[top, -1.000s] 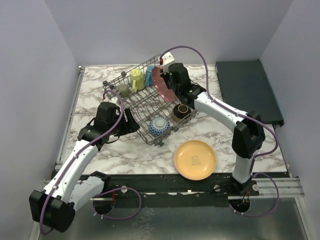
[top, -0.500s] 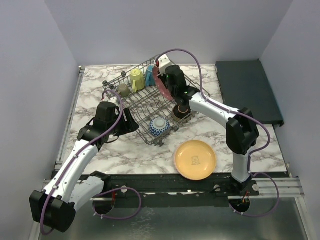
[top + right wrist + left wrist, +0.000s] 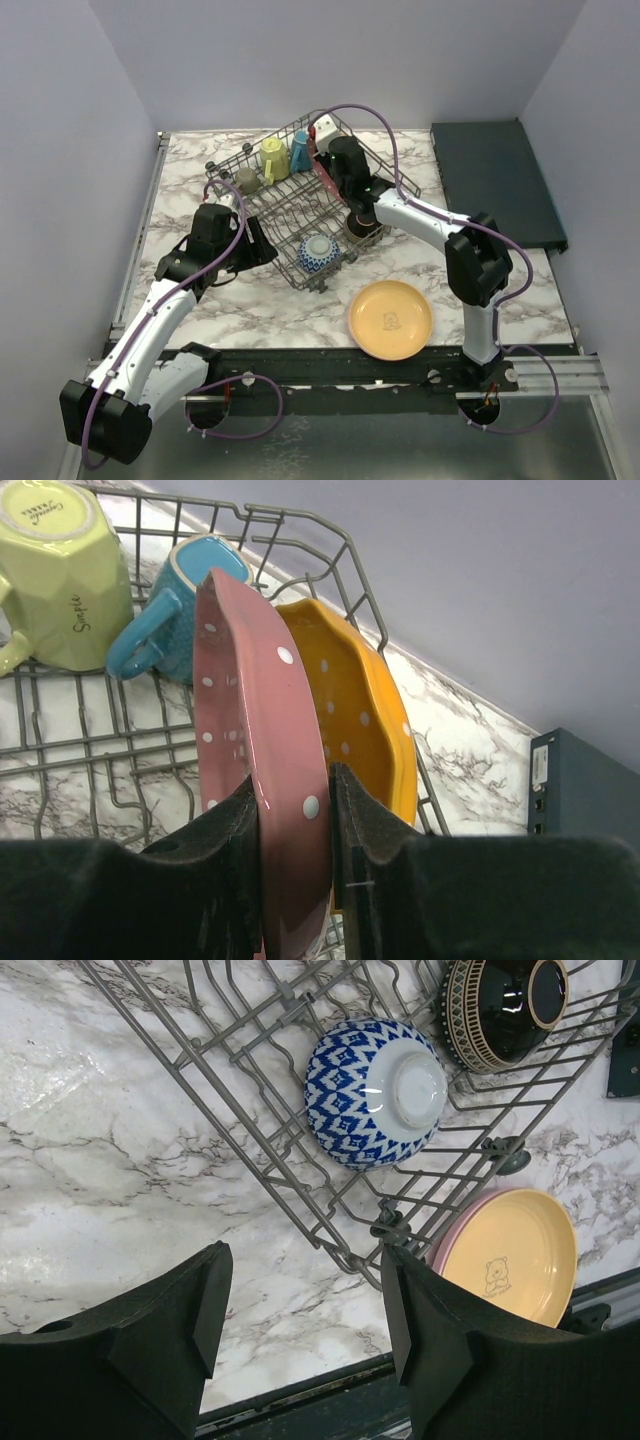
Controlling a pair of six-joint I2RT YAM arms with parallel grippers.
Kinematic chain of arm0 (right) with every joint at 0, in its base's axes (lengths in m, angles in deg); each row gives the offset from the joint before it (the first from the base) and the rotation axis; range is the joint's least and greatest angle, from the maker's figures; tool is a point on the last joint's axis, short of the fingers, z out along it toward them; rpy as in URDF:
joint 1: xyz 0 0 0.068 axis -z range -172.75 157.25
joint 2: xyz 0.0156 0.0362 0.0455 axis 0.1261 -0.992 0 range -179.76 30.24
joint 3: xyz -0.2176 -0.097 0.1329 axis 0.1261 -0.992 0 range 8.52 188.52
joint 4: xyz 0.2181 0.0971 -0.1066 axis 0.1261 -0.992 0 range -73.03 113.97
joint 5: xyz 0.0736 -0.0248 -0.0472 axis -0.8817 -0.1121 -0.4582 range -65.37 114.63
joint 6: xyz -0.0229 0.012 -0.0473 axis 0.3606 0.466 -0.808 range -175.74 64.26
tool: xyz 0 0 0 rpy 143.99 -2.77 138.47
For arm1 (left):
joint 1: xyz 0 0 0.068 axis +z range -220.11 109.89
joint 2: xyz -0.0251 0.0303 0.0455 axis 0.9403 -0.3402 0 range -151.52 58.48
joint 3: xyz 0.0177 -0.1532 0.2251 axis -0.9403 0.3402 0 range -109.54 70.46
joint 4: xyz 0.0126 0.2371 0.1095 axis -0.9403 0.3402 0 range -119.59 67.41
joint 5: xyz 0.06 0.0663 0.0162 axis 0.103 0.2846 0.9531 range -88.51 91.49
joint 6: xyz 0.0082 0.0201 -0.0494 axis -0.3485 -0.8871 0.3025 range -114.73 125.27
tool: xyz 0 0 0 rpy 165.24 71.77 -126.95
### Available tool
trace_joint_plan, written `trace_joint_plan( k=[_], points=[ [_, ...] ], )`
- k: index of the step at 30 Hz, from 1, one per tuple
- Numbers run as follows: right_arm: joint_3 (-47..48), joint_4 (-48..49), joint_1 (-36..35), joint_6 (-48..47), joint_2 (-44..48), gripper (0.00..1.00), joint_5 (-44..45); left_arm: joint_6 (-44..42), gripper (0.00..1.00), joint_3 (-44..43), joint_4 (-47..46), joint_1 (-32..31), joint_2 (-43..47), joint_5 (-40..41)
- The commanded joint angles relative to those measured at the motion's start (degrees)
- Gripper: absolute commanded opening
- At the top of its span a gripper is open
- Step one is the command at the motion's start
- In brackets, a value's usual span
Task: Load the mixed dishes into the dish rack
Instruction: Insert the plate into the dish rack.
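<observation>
Wire rack (image 3: 283, 197) w/ mugs (image 3: 62, 575), bowls (image 3: 370, 1092), orange plate (image 3: 365, 720), R gripper (image 3: 295, 785) pinching pink plate (image 3: 250, 715)

The dish rack (image 3: 287, 198) is made of matt grey metal wire. A glossy glaze is shown on the blue-white bowl (image 3: 372, 1090) and the pink dotted plate (image 3: 262, 740). The marbled table (image 3: 110, 1160) is polished smooth.

Overall light: I get bright, even, soft light from above.
Shadows: only faint ones, under the arms on the desk (image 3: 420, 265).
Glare: a wet-looking sheen on the marble at the upper left of my left wrist view, and small highlights on the dark brown bowl (image 3: 505, 1000).
Focus: the right claw (image 3: 293, 805), close to the lens, looks soft, while the pink plate (image 3: 250, 730) is crisp.
Edges: the walls lean outward in the top view.
</observation>
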State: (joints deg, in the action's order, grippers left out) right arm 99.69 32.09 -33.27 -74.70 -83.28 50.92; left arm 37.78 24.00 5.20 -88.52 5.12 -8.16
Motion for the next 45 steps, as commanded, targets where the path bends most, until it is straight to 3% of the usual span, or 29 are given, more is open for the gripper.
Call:
trace_joint_plan(
  k=[1,26,45],
  points=[
    [0.49,9.22,-0.26,-1.18,0.42,0.00,2.28,-0.52,0.67,0.48,-0.77,0.48,-0.25,0.51],
    [-1.24,6.27,2.02,3.81,-1.22,0.00,-7.39,-0.61,0.67,0.47,-0.78,0.84,-0.59,0.42],
    [-6.46,3.92,2.57,-0.88,1.53,0.00,-10.98,-0.67,0.67,0.46,-0.81,1.07,-0.87,0.51]
  ],
)
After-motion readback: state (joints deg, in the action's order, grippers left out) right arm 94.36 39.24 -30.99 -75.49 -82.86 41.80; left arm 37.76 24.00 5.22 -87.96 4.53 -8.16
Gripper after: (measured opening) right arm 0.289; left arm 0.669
